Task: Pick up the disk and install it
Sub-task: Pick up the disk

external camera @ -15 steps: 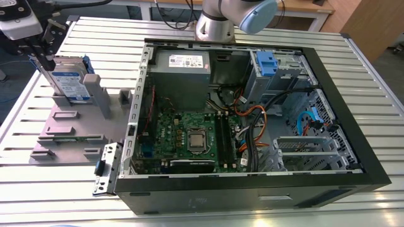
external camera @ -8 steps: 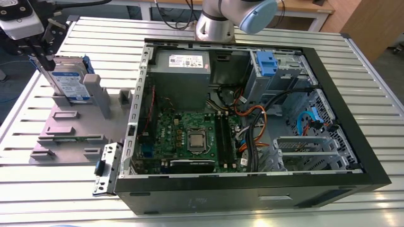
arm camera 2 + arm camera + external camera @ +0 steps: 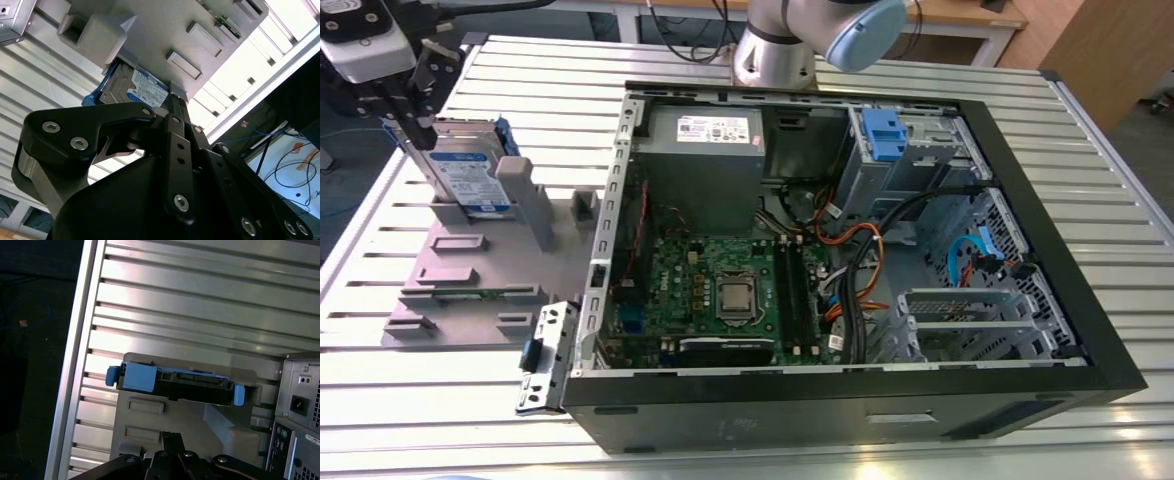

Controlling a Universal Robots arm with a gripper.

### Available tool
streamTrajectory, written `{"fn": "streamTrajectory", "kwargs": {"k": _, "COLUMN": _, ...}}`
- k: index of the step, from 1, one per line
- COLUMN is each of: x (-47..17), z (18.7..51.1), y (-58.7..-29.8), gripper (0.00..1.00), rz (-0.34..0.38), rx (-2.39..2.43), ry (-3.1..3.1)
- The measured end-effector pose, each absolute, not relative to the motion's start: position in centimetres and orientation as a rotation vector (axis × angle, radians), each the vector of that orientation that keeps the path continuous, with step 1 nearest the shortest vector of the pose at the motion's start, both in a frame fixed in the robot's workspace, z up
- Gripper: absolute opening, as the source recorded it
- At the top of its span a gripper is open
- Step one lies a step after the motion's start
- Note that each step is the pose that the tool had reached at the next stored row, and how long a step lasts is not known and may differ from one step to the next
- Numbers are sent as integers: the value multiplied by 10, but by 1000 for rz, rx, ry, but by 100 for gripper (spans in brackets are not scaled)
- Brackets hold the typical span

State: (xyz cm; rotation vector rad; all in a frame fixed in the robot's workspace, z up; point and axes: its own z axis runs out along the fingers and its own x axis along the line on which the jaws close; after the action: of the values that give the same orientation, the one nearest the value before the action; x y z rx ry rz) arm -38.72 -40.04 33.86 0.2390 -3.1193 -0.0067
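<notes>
Near the bench (image 3: pixel 454 400) edge on the exterior view's left, the disk (image 3: pixel 467 175) stands upright on its edge in a slot of a grey plastic holder (image 3: pixel 467 270). Its white-and-blue label faces the exterior camera, and its blue frame shows around the sides. The claw (image 3: pixel 416 135) hangs just beside the disk, on the side away from the case. In the second wrist view the claw (image 3: pixel 172 100) looks closed, with the two fingers (image 3: pixel 167 120) together and nothing between them. The disk (image 3: pixel 145 90) lies just past the tips. In the first wrist view the claw (image 3: pixel 171 437) is over the holder, apart from the connector edge of the disk (image 3: pixel 175 385). I judge the task to be at its very start. The disk is not grasped and not lifted, and nothing of the installation is done. The case lies open in the middle of the bench, with a blue latch piece (image 3: pixel 881 135) in its drive bay.
</notes>
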Motion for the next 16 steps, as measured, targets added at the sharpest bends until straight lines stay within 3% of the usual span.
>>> {"fn": "streamTrajectory", "kwargs": {"k": 16, "x": -387, "z": 339, "y": -400, "gripper": 11, "rz": -6, "rx": 368, "ry": -3107}}
